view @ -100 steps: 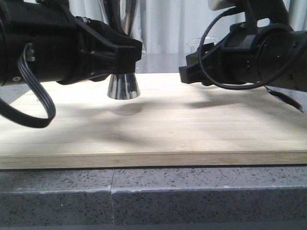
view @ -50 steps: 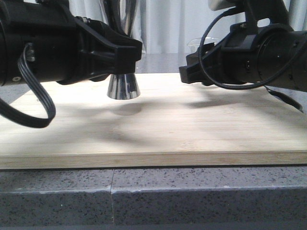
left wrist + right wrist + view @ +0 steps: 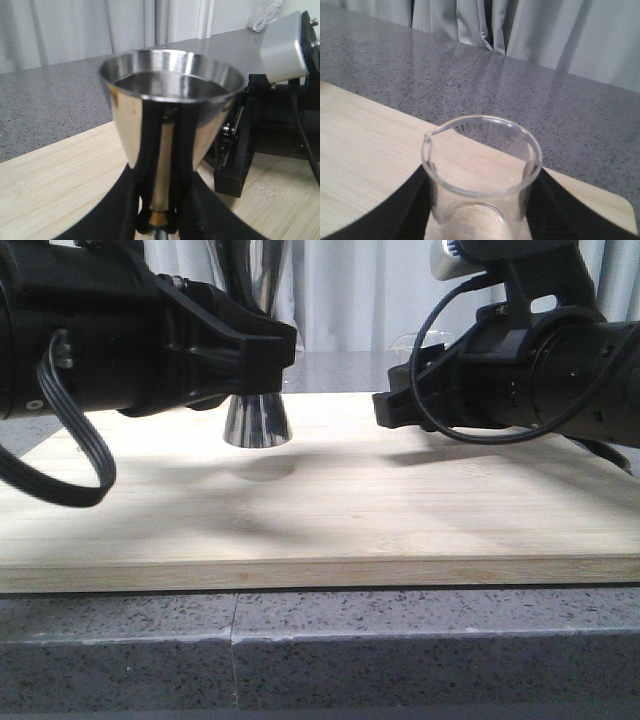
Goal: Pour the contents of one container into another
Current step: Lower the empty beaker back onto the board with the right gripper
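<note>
A: What's behind the wooden board (image 3: 330, 510)?

B: Pale grey curtains (image 3: 340, 290) hanging in folds, just past the far edge of the tabletop (image 3: 330, 660).

A: And that tabletop?

B: Grey speckled stone, with a thin seam below the board. Soft shadows lie across the board.

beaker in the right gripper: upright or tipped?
Upright: the beaker rim faces up and looks level in the right wrist view, held between the right gripper fingers.

Open board (image 3: 330, 510) between both arms

Shiny steel jigger (image 3: 170, 115) with gold waist band, clear glass beaker (image 3: 481, 175), pale wood-grain board (image 3: 400, 510), speckled grey counter (image 3: 300, 650)
</note>
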Robot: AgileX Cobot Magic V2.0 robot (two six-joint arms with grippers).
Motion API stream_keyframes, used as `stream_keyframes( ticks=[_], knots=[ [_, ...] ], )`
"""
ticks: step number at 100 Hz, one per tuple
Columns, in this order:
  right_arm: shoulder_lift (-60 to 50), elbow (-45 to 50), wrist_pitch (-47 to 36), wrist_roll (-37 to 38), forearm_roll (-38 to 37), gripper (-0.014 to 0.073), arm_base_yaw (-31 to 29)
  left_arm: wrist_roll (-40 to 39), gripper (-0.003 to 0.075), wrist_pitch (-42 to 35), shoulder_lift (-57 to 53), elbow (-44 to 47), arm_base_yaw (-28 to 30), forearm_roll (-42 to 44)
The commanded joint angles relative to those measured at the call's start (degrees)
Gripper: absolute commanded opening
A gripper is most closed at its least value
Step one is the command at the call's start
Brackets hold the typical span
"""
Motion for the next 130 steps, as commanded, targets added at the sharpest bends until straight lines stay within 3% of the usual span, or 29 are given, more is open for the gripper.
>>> stream_keyframes(
  ticks=[1, 36, 88, 114, 130],
  knots=[
    [-1.2, -1.3, -5.1, -0.1, 0.0, 0.0246, 0.1, -0.6, -0.0019, -5.2, -1.9, -1.7, -0.3, 0.1],
    [1.0, -1.3, -10.6, -0.1, 0.0, 0.0246, 0.1, -0.6, -0.0019, -5.2, -1.9, -1.7, -0.3, 0.1],
    [1.0, -1.3, -10.1, -0.1, 0.0, 0.0253, 0.1, -0.6, -0.0019, -5.2, -1.9, -1.7, -0.3, 0.1],
    [0.9, -1.3, -9.7, -0.1, 0.0, 0.0401, 0.1, -0.6, -0.0019, -5.2, -1.9, -1.7, -0.3, 0.1],
    [0.3, -1.3, -9.7, -0.1, 0.0, 0.0429, 0.1, -0.6, -0.0019, -5.2, -1.9, -1.7, -0.3, 0.1]
  ],
)
